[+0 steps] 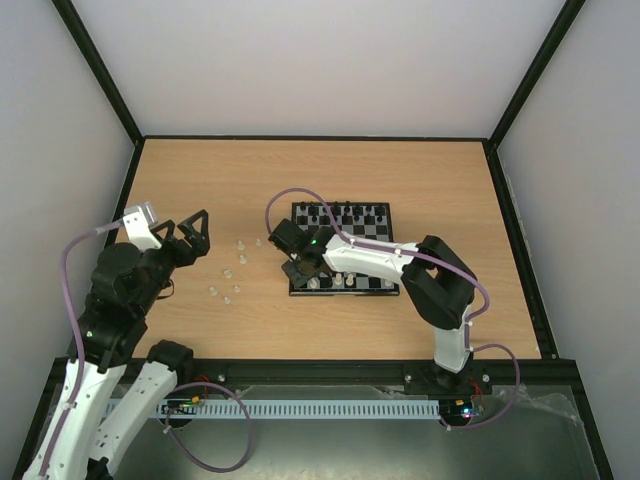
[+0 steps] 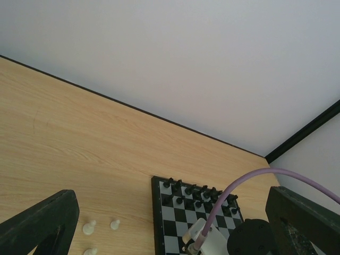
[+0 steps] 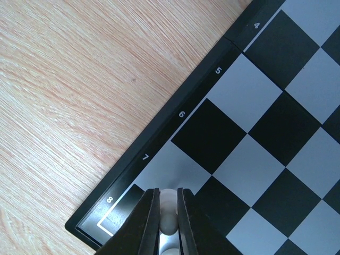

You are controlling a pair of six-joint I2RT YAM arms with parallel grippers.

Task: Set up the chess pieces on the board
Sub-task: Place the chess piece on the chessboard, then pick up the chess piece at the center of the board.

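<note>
Chess pieces (image 1: pixel 228 272), white ones: a loose scatter lies on the table (image 1: pixel 420 180) just left of the board (image 1: pixel 372 229), between it and the left gripper (image 1: pixel 188 235). A few more whites stand on the board's near row. Black pieces (image 1: pixel 345 214) fill the two far rows.

Right gripper (image 3: pixel 168 192) is down at the board's near-left corner. Its fingers (image 3: pixel 150 212) are nearly together, pinching one white piece (image 3: pixel 168 210) between them. That piece is over the light square by the 7 mark on the rim. Can't tell if its base touches the square, as the fingers hide the lower part.

Right arm (image 1: pixel 375 262) lies slantwise over the near half of the board. It covers several near-row squares and any pieces under it in the top view. Its purple cable (image 1: pixel 281 197) loops up over the board's far-left corner.

Left gripper is raised over bare table left of the scatter, fingers spread wide, nothing between them, and well apart from the board. Left wrist view looks out across the table to the board, with three loose whites low in frame near its own left finger. The loose pieces have open table around them; the two nearest the board sit close to the right gripper.
</note>
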